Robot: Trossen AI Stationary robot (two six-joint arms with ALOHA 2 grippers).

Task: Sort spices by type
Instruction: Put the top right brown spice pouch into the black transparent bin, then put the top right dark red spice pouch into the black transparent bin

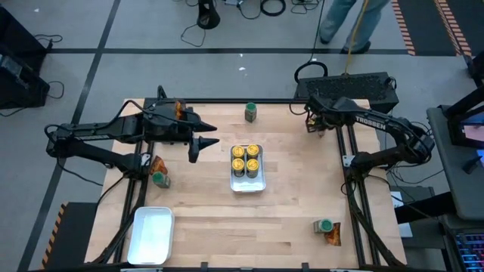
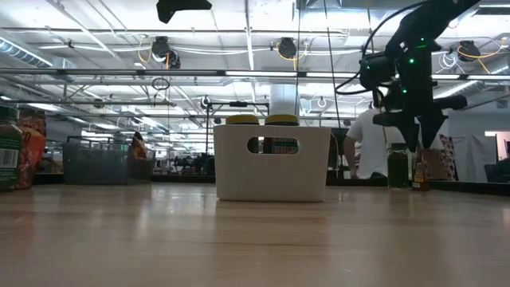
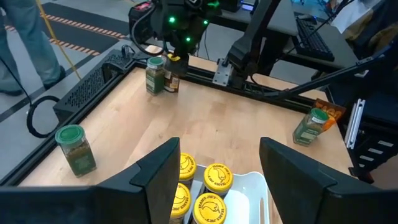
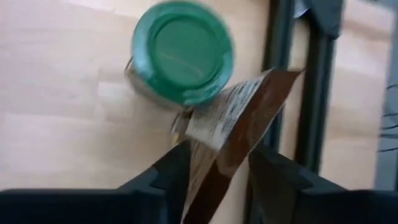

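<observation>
My right gripper [image 4: 217, 171] is at the table's far right corner [image 1: 314, 123], pointing steeply down, part open and closing on an orange-brown packet [image 4: 239, 124]. The packet stands beside a green-lidded jar [image 4: 180, 53]. In the middle, several yellow-lidded jars [image 1: 246, 160] stand in a white tray [image 1: 247, 185]. My left gripper [image 1: 203, 141] hangs open above the table, left of that tray, holding nothing. Other green-lidded jars stand at far centre [image 1: 250, 112], at the left [image 1: 159, 179] and near right [image 1: 324, 226], the last two each with a packet beside them. My right gripper has the packet between its two fingers, one finger [image 4: 171, 171] on each flat side, at the packet's upper part [image 4: 214, 155]. The fingers come from above, slanting down. The packet stands upright against the green-lidded jar, and its lower end [image 2: 420, 182] looks to be at the tabletop.
An empty white tray [image 1: 151, 234] lies at the near left corner. A dark bin [image 1: 348, 87] sits just beyond the table's far right edge. A black frame rail [image 4: 280, 74] runs close by the packet. A person [image 1: 348, 23] stands beyond the far edge.
</observation>
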